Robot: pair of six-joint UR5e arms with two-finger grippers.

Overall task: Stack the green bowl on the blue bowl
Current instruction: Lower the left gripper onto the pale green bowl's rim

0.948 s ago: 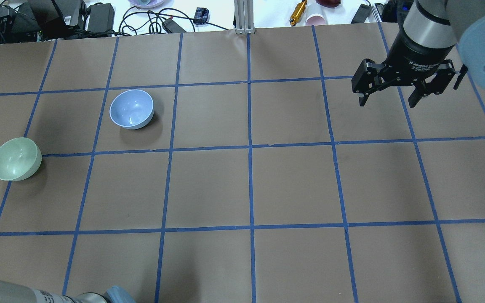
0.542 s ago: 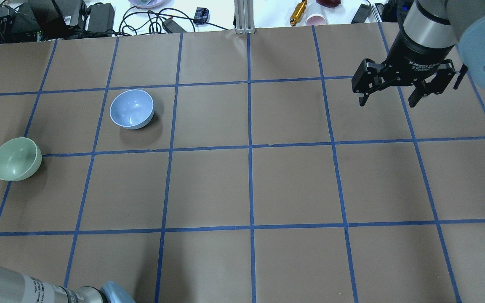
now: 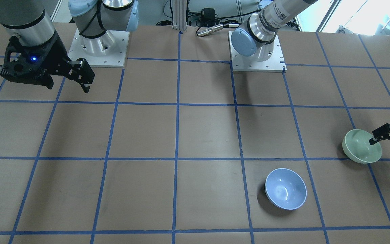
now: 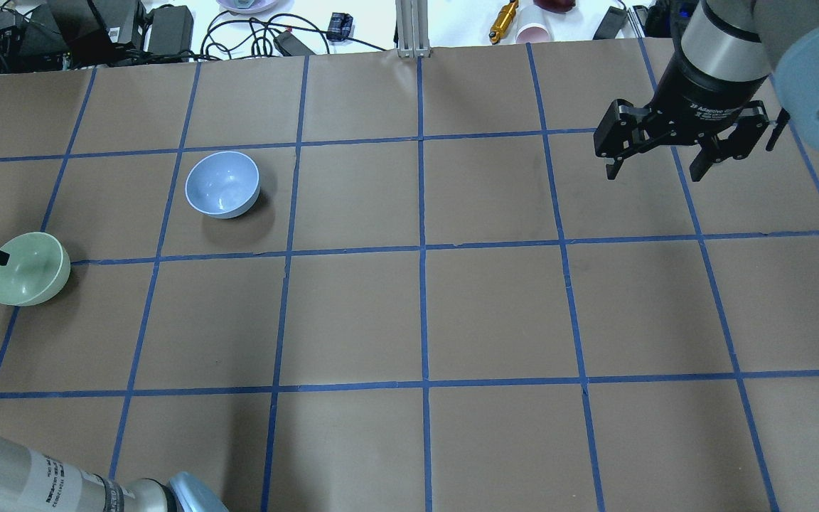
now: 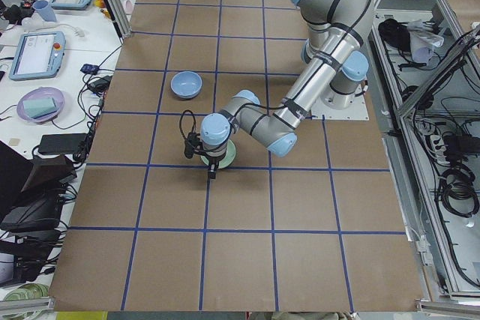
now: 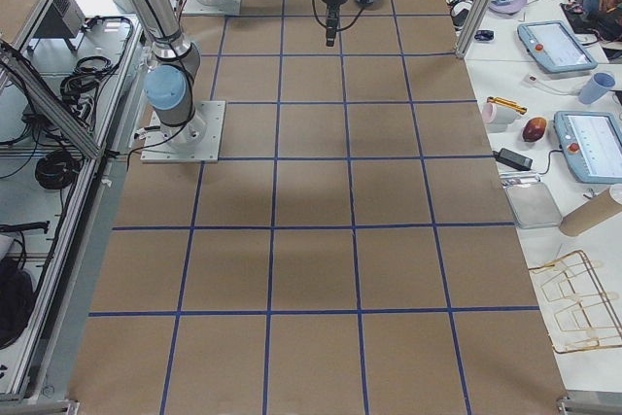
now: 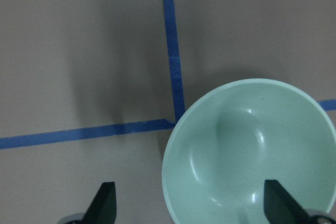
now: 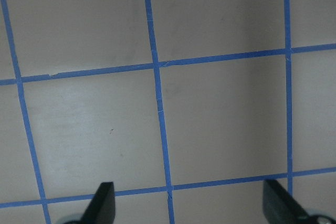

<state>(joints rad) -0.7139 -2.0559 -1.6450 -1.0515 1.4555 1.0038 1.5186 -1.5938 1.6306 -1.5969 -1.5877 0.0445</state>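
While the left gripper holds its jaws spread astride the rim of the green bowl, the right gripper hangs, jaws apart. One green bowl, one blue bowl.

Left tool mostly beyond frame edge, green bowl cropped in wrist view

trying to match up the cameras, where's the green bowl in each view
Front-facing: green bowl at far right, mid-height.
Overhead: green bowl at far left, mid-height.
Exterior left: green bowl left of centre, partly hidden.
Exterior right: cannot make it out.
Left wrist: green bowl fills the lower right.
Right wrist: not in it.
Shared landmark: the blue bowl, close by in the first three.
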